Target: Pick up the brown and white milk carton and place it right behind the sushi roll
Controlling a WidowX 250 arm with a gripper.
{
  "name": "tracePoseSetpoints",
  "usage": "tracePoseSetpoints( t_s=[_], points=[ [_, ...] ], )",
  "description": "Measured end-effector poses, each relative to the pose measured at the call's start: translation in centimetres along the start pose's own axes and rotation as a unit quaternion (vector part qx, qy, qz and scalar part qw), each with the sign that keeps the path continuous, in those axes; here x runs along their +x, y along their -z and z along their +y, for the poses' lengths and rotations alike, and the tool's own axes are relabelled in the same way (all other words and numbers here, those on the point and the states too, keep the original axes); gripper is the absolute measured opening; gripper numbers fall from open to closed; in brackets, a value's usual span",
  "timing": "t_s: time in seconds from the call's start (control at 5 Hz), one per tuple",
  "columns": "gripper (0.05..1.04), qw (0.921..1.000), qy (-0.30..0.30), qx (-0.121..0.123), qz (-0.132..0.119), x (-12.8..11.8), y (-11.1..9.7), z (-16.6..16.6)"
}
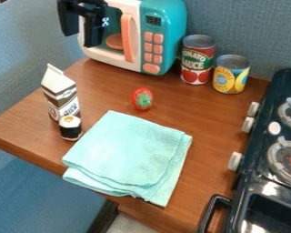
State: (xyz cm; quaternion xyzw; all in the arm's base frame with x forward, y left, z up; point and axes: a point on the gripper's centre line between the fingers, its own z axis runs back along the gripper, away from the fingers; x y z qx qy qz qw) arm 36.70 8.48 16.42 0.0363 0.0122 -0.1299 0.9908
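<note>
The black gripper (84,22) hangs at the upper left, in front of the left part of a teal and white toy microwave (163,22) with a pink handle. On the wooden counter (190,107), a red strawberry with a green top (142,99) lies near the middle. A folded light-teal cloth (129,154) is spread below it. To the left stand a milk carton (61,95) and, touching or just in front of it, a small black and white sushi roll (70,128). A tomato can (197,60) and a yellow-labelled can (230,75) stand right of the microwave.
A dark toy stove (257,182) with knobs, burners and a black handle borders the counter on the right. Blue-grey walls (245,27) rise behind and at the left. The counter's front edge runs diagonally past the cloth's lower corner.
</note>
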Motion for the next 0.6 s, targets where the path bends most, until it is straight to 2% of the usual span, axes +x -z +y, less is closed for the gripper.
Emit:
tracePoseSetpoints(
  t_s=[0.2,0.4,0.6],
  points=[
    [1.004,0.9994,0.006,-0.014,-0.031,1.4,1.0,-1.5],
    [1.004,0.9989,0.001,-0.024,-0.041,2.1,2.8,-3.4],
    [1.004,0.9987,-0.003,-0.018,-0.047,2.8,3.3,-4.7]
  ],
)
